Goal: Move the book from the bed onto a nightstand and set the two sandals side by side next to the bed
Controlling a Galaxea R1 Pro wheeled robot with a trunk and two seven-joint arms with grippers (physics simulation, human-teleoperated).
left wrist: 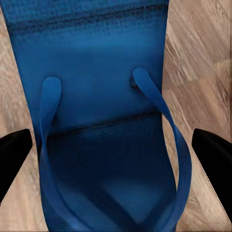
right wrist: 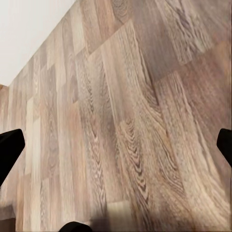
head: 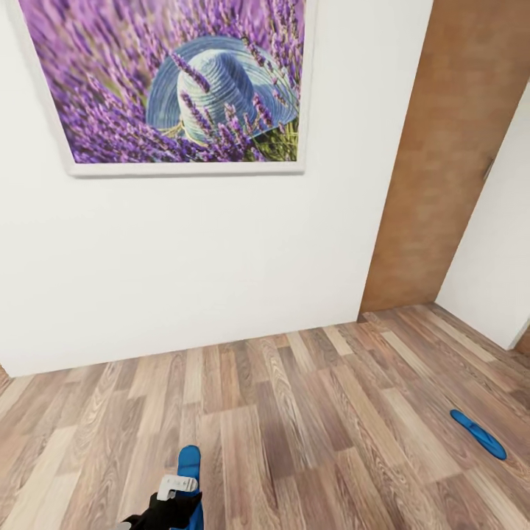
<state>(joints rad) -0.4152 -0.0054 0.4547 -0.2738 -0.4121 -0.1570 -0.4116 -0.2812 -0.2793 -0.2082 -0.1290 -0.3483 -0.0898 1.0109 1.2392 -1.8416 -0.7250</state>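
Observation:
One bright blue sandal (head: 189,465) is above the wood-plank floor at the bottom of the head view, held by my left gripper (head: 174,506). In the left wrist view that sandal (left wrist: 104,101) and its straps are close up, held between the left gripper's black fingers (left wrist: 14,154). The second blue sandal (head: 478,434) lies alone on the floor at the right. My right gripper (right wrist: 116,145) is open over bare planks. The book, bed and nightstand are out of view.
A white wall (head: 221,265) with a framed lavender-and-hat picture (head: 169,81) stands straight ahead. A brown wooden door (head: 442,169) is at the right, beside another white wall (head: 493,258). Wood floor (head: 316,412) stretches between the two sandals.

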